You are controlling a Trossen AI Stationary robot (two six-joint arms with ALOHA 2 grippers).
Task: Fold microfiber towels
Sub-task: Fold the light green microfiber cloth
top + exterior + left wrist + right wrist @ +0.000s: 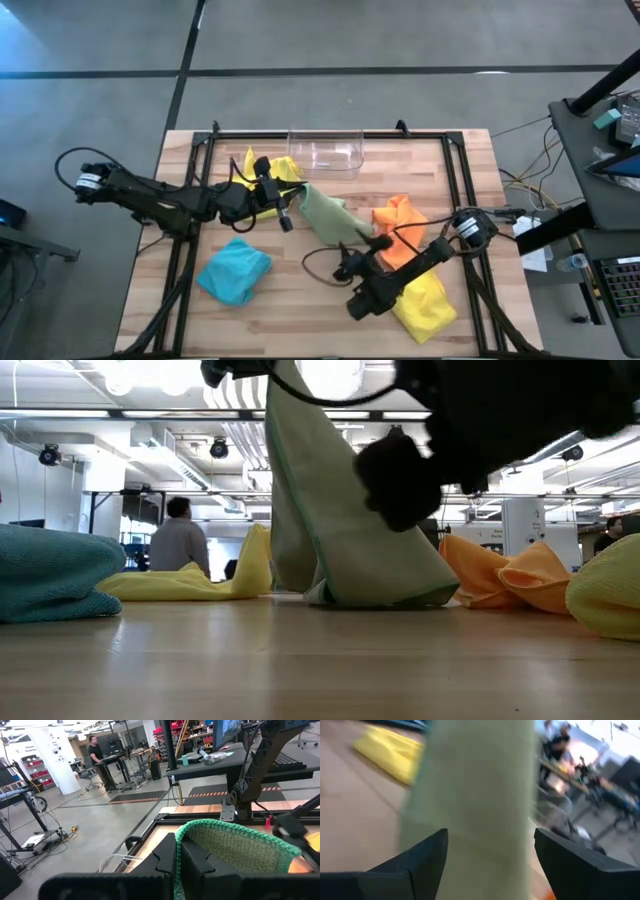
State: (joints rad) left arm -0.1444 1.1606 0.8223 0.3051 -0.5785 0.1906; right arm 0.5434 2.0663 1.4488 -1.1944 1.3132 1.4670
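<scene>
Pale green towel (470, 805) fills the right wrist view, hanging between the right gripper (487, 860)'s two spread fingers, which stand wide on either side of it without visibly pressing it. The left wrist view shows the grip: the left gripper (175, 862) is closed tight on the towel's green-stitched edge. From table height the cloth hangs as a tall drape, its lower end resting on the wooden table (300, 670). From above it stretches across the table's middle between both grippers. One yellow towel (275, 168) lies behind the left gripper near the clear bin (325, 150) at the far edge, the light blue towel (235, 272) front left, the orange towel (398, 225) and the second yellow towel (425, 305) under the right arm. Bare wood lies open at front centre.
</scene>
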